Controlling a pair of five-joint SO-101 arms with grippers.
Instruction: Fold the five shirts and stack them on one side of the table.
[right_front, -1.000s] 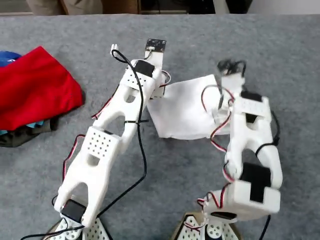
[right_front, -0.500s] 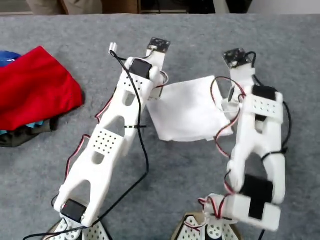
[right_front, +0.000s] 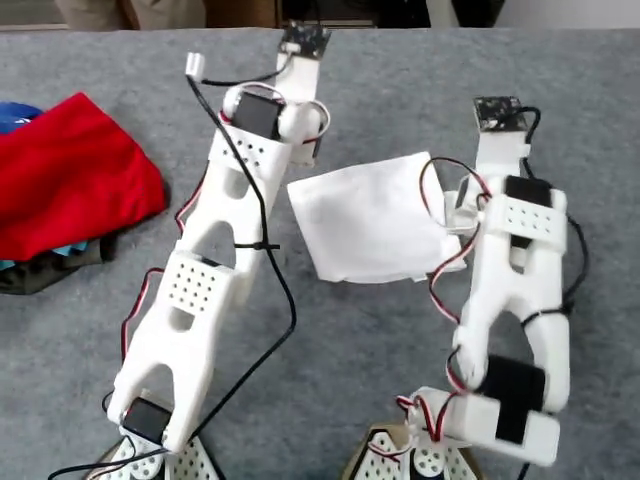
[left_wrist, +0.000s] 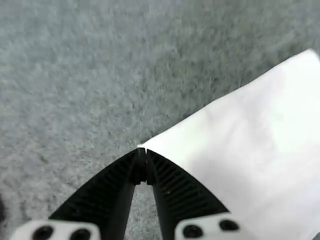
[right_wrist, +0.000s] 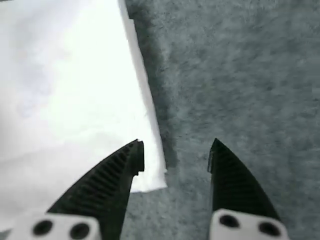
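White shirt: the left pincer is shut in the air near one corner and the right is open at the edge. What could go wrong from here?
1. The left pincer is shut in the air, clear of the corner of the white shirt. I cannot tell how much cloth it holds, so a pull may let the corner slip out.
2. The right pincer straddles the shirt's edge, open. Closing here might catch only the top layer and spoil the fold.

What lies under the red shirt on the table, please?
A blue cloth, a turquoise edge and a dark cloth stick out from under the red shirt. It covers the rest of them.
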